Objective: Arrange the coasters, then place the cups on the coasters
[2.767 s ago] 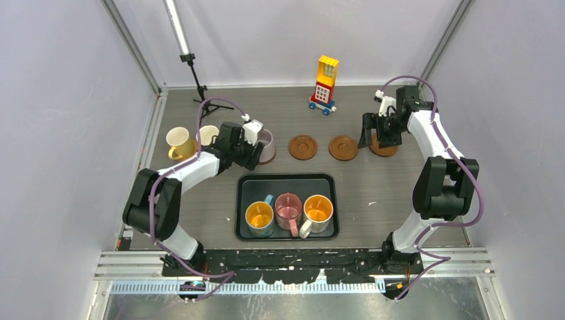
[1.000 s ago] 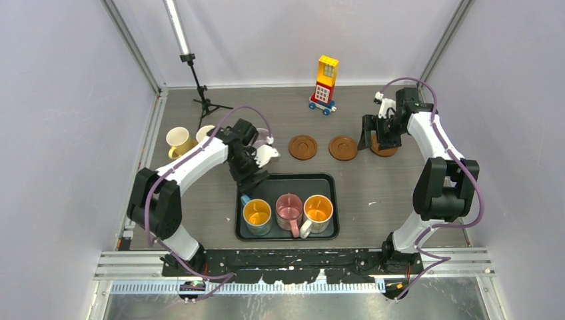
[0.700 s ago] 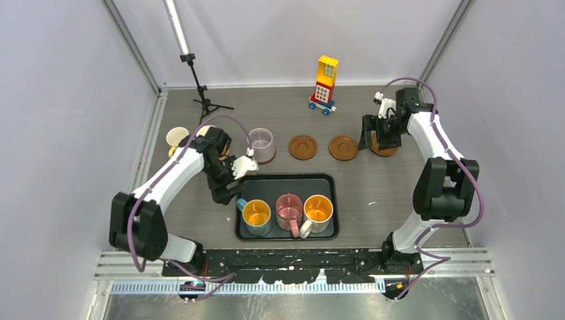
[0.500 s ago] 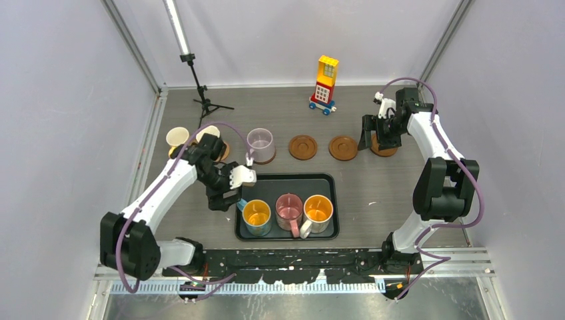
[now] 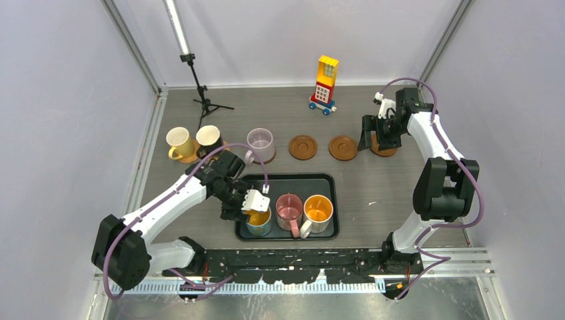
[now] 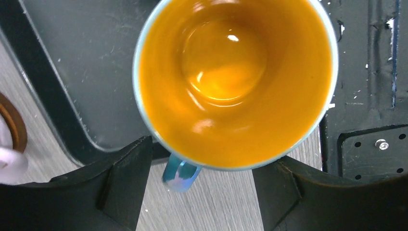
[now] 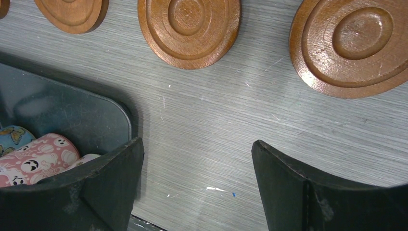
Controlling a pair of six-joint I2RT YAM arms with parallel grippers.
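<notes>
Nearest the arm bases, the black tray [image 5: 288, 182] holds three mugs in a row: the blue mug [image 6: 231, 82] with orange inside, the pink mug [image 5: 288, 206] and the whitish mug [image 5: 318, 209]. The left gripper [image 6: 206, 157] hangs over the blue mug's handle side, jaws spread and gripping nothing. Beyond the tray runs a row: a pale yellow mug, a black mug and the lilac mug [image 5: 260, 142] on coasters, then three bare coasters [image 5: 302, 147]. The right gripper [image 5: 377, 143] hovers released over the last coaster [image 5: 386, 149].
</notes>
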